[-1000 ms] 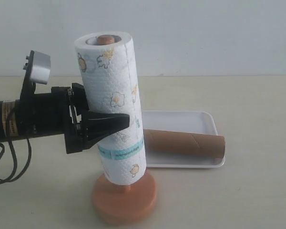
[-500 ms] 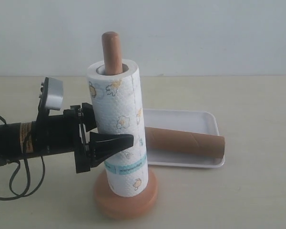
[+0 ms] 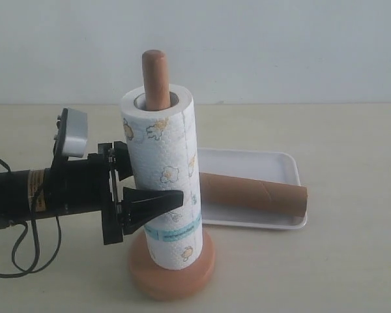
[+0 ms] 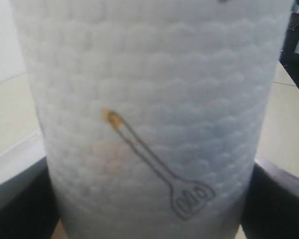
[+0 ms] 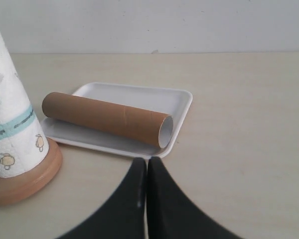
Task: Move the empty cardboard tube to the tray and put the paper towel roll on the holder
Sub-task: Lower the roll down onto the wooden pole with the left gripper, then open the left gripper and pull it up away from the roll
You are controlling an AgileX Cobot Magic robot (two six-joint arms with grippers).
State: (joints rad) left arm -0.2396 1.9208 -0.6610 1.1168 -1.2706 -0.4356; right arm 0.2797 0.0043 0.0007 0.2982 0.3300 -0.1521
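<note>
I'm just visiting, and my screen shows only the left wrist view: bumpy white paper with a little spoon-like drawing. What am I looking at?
Observer: That's the paper towel roll. It is threaded onto the holder, and the post's rounded top pokes out above it.
Operator: Is anything else nearby?
Observer: Yes. The empty cardboard tube lies on its side in the tray, beside the holder.
Operator: Is there a second arm?
Observer: There is. The right gripper is shut with nothing in it, and it faces the tray.
</note>
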